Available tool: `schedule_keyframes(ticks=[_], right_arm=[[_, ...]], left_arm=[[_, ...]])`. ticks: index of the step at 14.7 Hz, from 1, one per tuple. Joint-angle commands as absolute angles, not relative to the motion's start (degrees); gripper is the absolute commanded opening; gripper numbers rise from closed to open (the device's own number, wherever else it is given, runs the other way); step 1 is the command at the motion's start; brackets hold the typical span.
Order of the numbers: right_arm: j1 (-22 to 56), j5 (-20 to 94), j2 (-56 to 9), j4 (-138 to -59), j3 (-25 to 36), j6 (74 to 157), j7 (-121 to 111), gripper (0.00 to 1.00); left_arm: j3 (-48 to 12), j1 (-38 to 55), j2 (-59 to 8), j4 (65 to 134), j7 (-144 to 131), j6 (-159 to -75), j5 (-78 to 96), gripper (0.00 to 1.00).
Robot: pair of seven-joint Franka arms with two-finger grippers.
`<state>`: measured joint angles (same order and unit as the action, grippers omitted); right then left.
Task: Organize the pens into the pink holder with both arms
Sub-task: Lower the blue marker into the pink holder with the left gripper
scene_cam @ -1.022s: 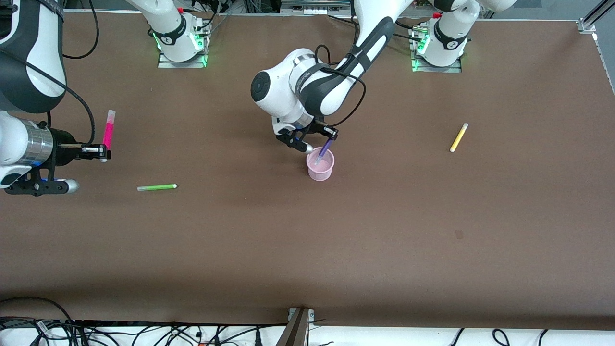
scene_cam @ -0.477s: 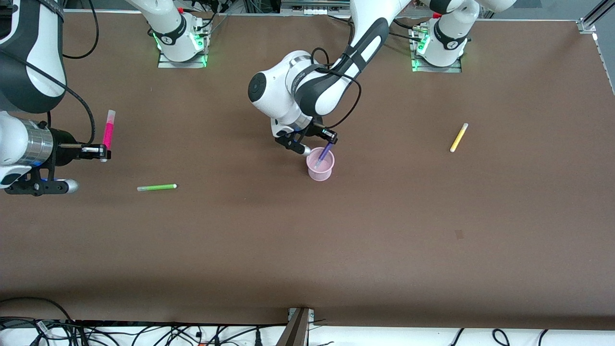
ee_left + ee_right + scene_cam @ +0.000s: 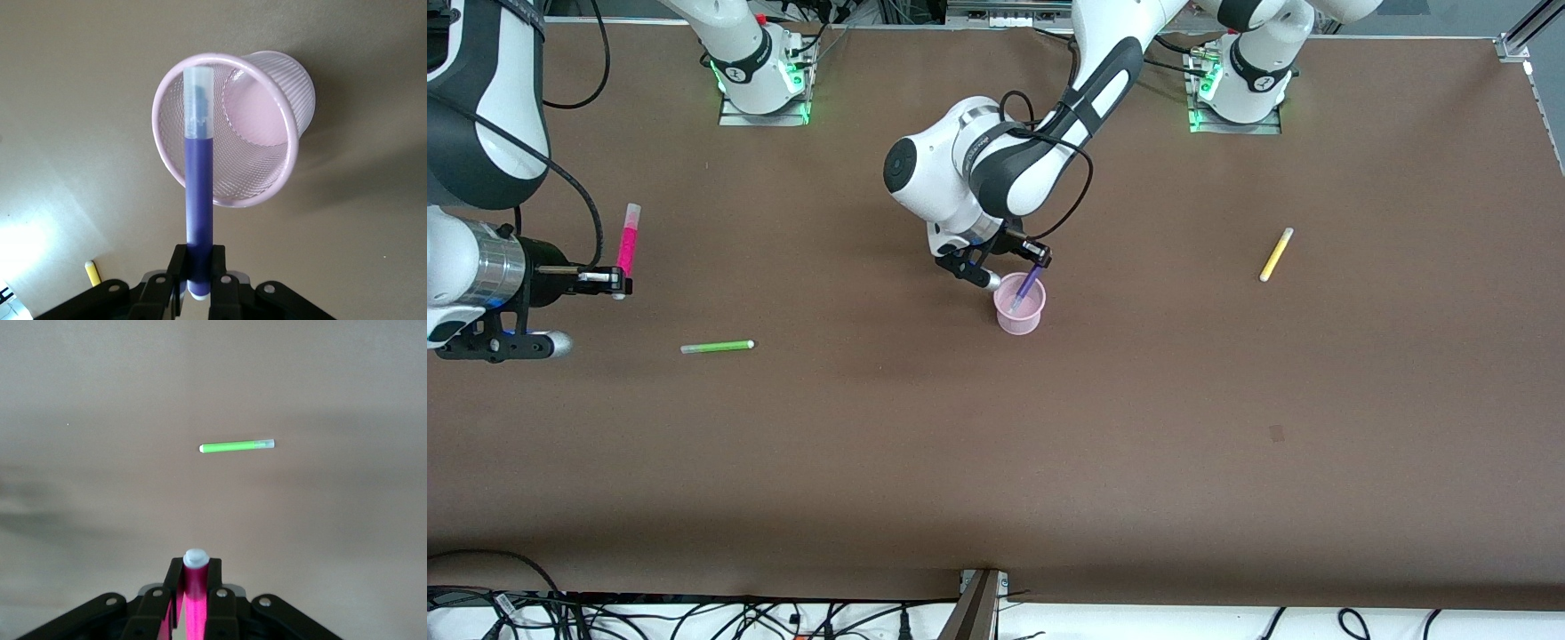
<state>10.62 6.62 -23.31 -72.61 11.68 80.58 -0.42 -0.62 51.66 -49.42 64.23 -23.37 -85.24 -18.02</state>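
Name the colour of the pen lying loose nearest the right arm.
Lime green pen, clearest in the right wrist view.

Off-task clutter around my workspace

I see the brown table mat [image 3: 1049,444] covering the whole work surface, with a small darker patch [image 3: 1276,433] toward the left arm's end. Along the edge nearest the front camera runs a white strip with tangled black cables [image 3: 694,613], and a metal bracket [image 3: 980,603] sits at its middle.
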Motion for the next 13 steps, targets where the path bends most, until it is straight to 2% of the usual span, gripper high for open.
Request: schedule_keyframes(ticks=[1,13], right_arm=[[10.46,6.06,-23.12,-71.72,11.6,79.37,-0.97,0.0],[10.46,6.06,-23.12,-71.72,11.6,79.45,-0.88,0.0]], left_arm=[[0.09,52.56,-50.36,61.87,-23.29,-83.15,-19.6,0.13],[0.09,52.56,-50.27,61.79,-23.38,-81.83,-19.6,0.14]])
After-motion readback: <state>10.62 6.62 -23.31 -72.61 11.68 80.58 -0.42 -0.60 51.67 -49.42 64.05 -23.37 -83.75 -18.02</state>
